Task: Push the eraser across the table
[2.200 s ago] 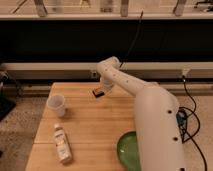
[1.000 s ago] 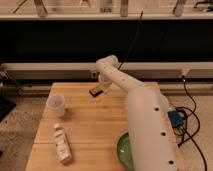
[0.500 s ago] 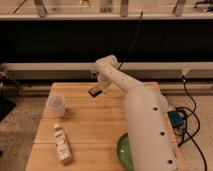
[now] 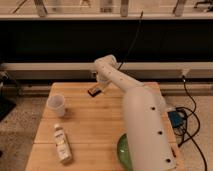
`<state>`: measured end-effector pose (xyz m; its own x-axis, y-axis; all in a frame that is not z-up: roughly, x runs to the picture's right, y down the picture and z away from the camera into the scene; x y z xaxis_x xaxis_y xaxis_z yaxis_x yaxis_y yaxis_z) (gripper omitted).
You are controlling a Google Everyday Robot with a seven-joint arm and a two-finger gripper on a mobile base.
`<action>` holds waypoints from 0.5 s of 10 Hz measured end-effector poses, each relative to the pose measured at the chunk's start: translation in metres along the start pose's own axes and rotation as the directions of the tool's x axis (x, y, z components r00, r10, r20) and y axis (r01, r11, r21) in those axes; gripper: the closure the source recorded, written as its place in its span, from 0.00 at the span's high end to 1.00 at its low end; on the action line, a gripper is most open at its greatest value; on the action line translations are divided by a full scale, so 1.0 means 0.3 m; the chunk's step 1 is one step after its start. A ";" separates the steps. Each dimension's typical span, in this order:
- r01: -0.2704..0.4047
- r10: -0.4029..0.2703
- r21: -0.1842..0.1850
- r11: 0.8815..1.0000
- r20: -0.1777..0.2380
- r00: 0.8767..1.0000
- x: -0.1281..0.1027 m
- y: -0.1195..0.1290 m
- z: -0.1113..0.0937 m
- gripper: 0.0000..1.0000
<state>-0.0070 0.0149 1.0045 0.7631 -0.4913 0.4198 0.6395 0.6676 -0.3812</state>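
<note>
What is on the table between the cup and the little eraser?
Nothing, just bare table between the cup and the eraser in the camera view. The hand is right beside the eraser.

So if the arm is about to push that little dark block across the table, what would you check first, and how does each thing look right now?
1. Eraser lies flat on the table: ok.
2. Gripper is right beside the eraser at the far edge: ok.
3. Gripper touching the eraser: cannot tell.
4. Cup stands apart from the eraser, nearer and to the left: ok.
5. Bottle lies near the front edge, far from the eraser: ok.
6. Green bowl sits behind the arm: ok.
</note>
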 end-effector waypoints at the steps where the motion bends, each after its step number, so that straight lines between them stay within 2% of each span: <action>1: 0.017 -0.017 0.006 1.000 0.005 1.000 -0.006 -0.019 0.003 0.04; 5: 0.106 -0.107 0.047 0.993 0.029 0.994 -0.099 -0.176 0.018 0.04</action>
<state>-0.0640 -0.0025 1.0166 0.6871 -0.5436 0.4821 0.7116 0.6376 -0.2951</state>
